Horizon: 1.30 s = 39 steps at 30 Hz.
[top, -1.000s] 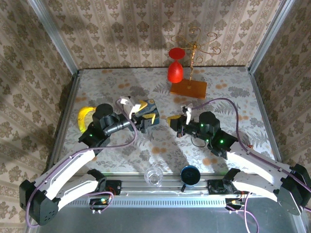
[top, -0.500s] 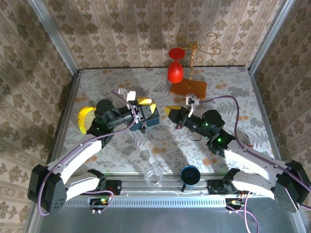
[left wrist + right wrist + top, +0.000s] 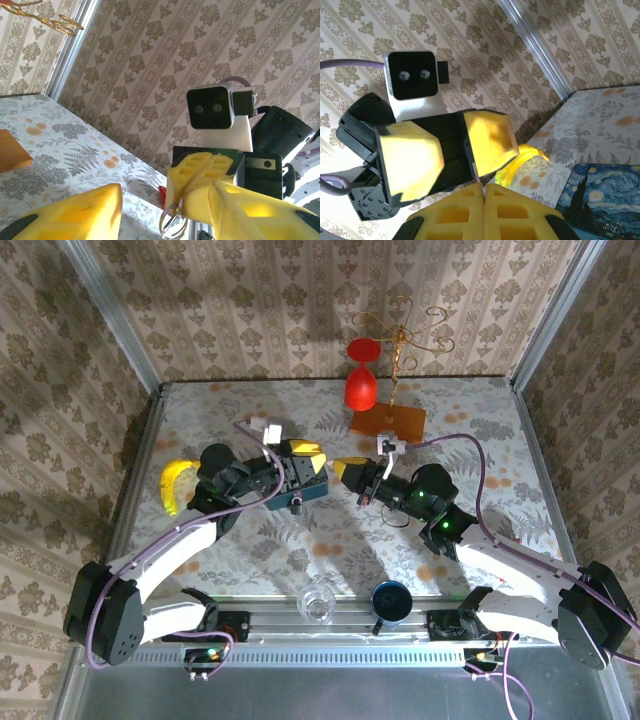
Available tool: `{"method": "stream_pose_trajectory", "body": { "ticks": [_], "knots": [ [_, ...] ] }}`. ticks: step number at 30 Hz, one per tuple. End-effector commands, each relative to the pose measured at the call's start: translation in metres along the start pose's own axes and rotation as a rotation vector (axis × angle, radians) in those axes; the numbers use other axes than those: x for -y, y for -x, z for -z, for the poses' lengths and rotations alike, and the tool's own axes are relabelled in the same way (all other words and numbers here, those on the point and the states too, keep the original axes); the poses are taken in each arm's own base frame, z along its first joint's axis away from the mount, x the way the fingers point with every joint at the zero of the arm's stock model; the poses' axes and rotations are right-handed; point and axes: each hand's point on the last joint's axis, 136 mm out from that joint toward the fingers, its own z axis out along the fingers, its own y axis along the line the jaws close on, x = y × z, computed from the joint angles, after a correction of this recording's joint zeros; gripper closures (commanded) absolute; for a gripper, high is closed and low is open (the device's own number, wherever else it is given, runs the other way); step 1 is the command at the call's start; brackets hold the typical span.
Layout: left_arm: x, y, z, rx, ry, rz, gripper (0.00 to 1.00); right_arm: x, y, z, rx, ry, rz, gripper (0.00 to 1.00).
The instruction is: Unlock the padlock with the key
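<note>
We judge it early: the right end effector (image 3: 482,194) pinches the key (image 3: 475,177), ring (image 3: 172,224) dangling, the left end effector (image 3: 165,202) gapes half-wide and empty, and what may be the padlock (image 3: 298,502) sits by the tin (image 3: 312,487), with inserting and turning left.

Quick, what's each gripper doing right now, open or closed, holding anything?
Left gripper: open, nothing held.
Right gripper: closed on the key.

Place: staged robot test booth, lab-style.
Evidence: wallpapered panel walls (image 3: 250,310), aluminium corner post (image 3: 108,312), floral-covered worktop (image 3: 480,410), slotted mounting rail (image 3: 300,652).
</note>
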Motion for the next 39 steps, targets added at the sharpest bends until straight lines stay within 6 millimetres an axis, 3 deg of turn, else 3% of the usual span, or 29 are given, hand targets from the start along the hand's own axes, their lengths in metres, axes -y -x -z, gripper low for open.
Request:
{"method": "stream_pose_trajectory", "body": {
  "ticks": [1, 12, 16, 19, 24, 27, 30, 33, 39],
  "knots": [
    [0.004, 0.0, 0.001, 0.001, -0.04, -0.01, 0.52, -0.019, 0.024, -0.002, 0.063, 0.062, 0.014, 1.0],
    [0.01, 0.002, 0.0, 0.015, -0.1, 0.001, 0.68, -0.019, 0.024, -0.008, 0.058, 0.074, 0.005, 1.0],
    [0.009, 0.002, 0.001, 0.016, -0.103, 0.007, 0.82, -0.017, 0.023, -0.009, 0.058, 0.069, 0.003, 1.0],
    [0.008, 0.004, 0.002, 0.02, -0.101, 0.008, 1.0, -0.017, 0.024, -0.009, 0.062, 0.068, 0.004, 1.0],
    [0.013, 0.006, 0.003, 0.013, -0.117, -0.006, 1.0, -0.014, 0.02, -0.009, 0.039, 0.05, 0.019, 1.0],
    [0.016, 0.01, 0.007, 0.007, -0.12, -0.017, 1.0, -0.007, 0.015, -0.005, 0.008, 0.002, 0.05, 0.84],
    [0.02, 0.009, 0.009, -0.025, -0.107, -0.027, 1.0, -0.005, 0.011, 0.004, -0.01, -0.016, 0.086, 0.74],
    [0.026, 0.003, 0.011, -0.091, -0.101, -0.043, 1.0, -0.011, 0.011, 0.014, -0.018, 0.009, 0.117, 0.67],
    [0.043, -0.007, 0.016, -0.206, -0.115, -0.087, 1.0, -0.04, 0.006, 0.023, -0.113, 0.136, 0.197, 0.66]
  ]
}}
